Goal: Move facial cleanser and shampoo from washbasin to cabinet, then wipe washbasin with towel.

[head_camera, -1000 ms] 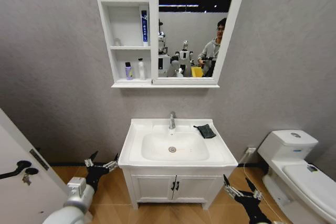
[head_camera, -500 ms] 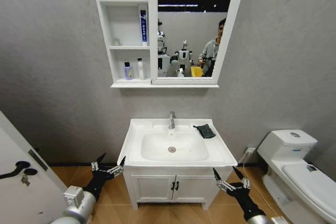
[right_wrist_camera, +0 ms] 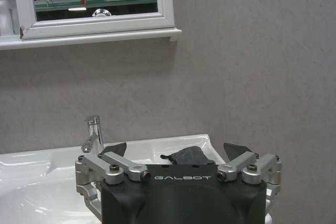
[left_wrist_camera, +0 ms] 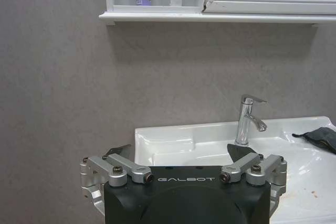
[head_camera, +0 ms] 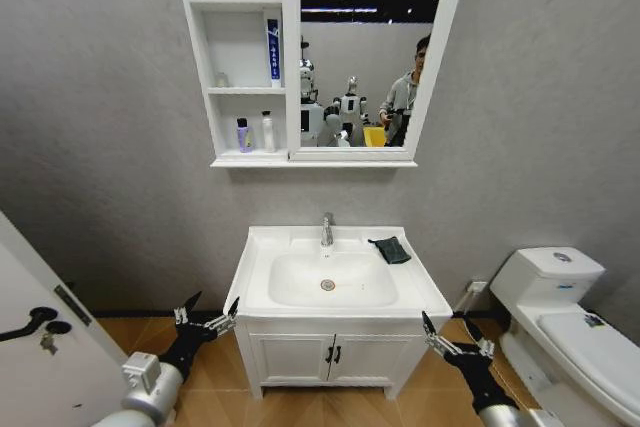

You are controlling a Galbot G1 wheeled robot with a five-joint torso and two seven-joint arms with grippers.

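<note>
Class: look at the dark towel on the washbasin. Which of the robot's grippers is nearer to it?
Right. The right gripper hangs open below the washbasin's front right corner, on the towel's side. The left gripper, also open, is off the front left corner, farther away.

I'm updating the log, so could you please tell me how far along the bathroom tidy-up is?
The moving part looks done: two bottles stand in the lowest niche of the cabinet, and there are no bottles on the washbasin. Nothing is in hand: the left pincer and right pincer hang open and low, either side of the vanity. Wiping is left; the towel lies folded beside the tap.
</note>
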